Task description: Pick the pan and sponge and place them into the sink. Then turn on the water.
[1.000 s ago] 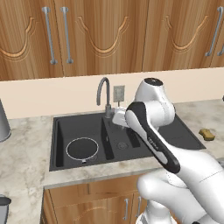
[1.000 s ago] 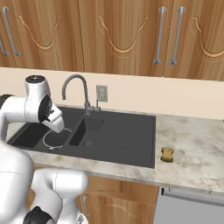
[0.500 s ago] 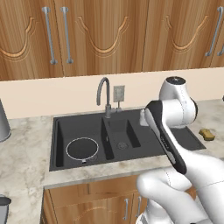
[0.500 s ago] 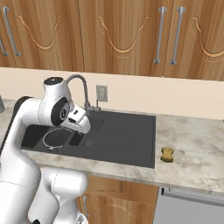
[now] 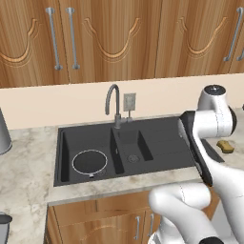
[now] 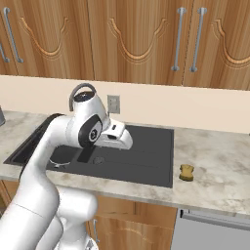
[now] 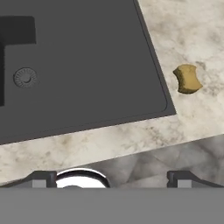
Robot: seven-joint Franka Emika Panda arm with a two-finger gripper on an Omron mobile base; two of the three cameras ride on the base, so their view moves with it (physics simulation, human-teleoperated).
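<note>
My claw [image 7: 112,177] is empty right now, fingers spread wide with one fingertip [image 7: 41,178] poking up at the left of my hand view and the other at the right. Nothing between them, just the grey floor and part of my white base underneath. In the right base view my hand [image 6: 117,136] hangs over the flat drainboard part of the sink.

Looking out past the tips, the black sink [image 7: 87,65] sits ahead, with one round drain [image 7: 25,78] showing in a basin. The sponge [image 7: 187,79] is a small yellow-tan lump lying on the counter just off the sink's right edge, not touching it. It also shows up in the left base view [image 5: 225,146], just right of my arm, and in the right base view [image 6: 186,172], clear of everything.

The pan [image 5: 89,162] is already down in the left basin, round with a thin light rim, lying flat on the bottom. My arm covers most of it in the right base view.

The grey gooseneck faucet [image 5: 113,102] stands behind the divider between the two basins. There's a wall outlet [image 5: 129,101] just right of it, and wooden cabinets [image 5: 119,38] above.
</note>
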